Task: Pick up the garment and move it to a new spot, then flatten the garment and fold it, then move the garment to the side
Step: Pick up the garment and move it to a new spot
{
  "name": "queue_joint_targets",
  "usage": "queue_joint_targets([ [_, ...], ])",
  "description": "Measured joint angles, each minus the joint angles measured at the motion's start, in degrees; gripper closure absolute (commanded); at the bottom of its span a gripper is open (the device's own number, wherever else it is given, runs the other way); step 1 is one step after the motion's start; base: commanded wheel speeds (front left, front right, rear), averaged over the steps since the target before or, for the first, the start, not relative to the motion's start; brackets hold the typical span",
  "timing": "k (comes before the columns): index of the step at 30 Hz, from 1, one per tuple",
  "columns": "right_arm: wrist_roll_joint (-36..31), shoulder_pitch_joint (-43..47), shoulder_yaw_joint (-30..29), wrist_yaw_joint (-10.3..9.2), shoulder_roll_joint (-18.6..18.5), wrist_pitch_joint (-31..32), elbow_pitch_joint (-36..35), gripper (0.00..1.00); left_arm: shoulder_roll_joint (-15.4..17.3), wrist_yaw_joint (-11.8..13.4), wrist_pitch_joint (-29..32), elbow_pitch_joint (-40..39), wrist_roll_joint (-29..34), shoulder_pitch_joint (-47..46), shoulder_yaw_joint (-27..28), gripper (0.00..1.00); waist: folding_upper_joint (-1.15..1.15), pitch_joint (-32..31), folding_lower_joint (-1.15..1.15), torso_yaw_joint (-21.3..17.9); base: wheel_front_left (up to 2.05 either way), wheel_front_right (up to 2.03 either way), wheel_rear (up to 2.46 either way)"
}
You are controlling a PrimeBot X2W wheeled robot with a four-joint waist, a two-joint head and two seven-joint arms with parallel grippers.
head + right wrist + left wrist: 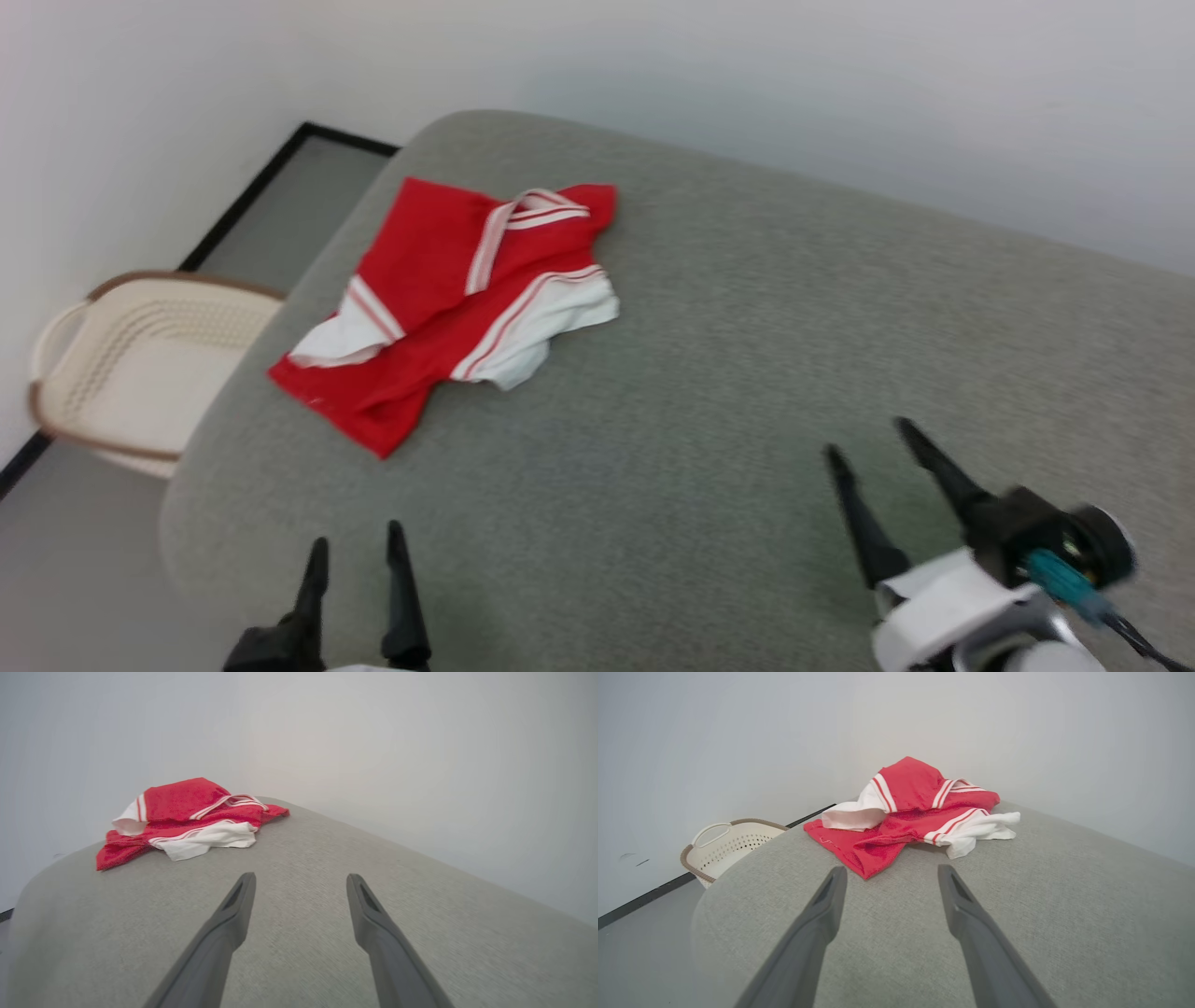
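The garment is a red shirt with white sleeves and white-red striped trim, lying crumpled on the far left part of a grey cushioned surface. In the left wrist view the garment lies just beyond my fingers. From the right wrist it is the garment off to the upper left. My left gripper stands open near the front edge, below the garment. My right gripper is open at the lower right, well away from it. Both hold nothing.
A cream laundry basket with a brown rim stands on the floor left of the surface, also seen as the basket from the left wrist. A pale wall runs behind. The surface's rounded left edge drops to the floor.
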Motion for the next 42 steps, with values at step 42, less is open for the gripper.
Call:
queue_joint_targets([
  [42,3.18,-5.25,7.03,0.0,0.13,-1.91,0.63,0.0,12.46,-10.94,1.09,16.19,7.53,-37.82,1.91,0.0,0.0,1.08,0.0,-2.4,-0.02,-0.02,-0.02],
])
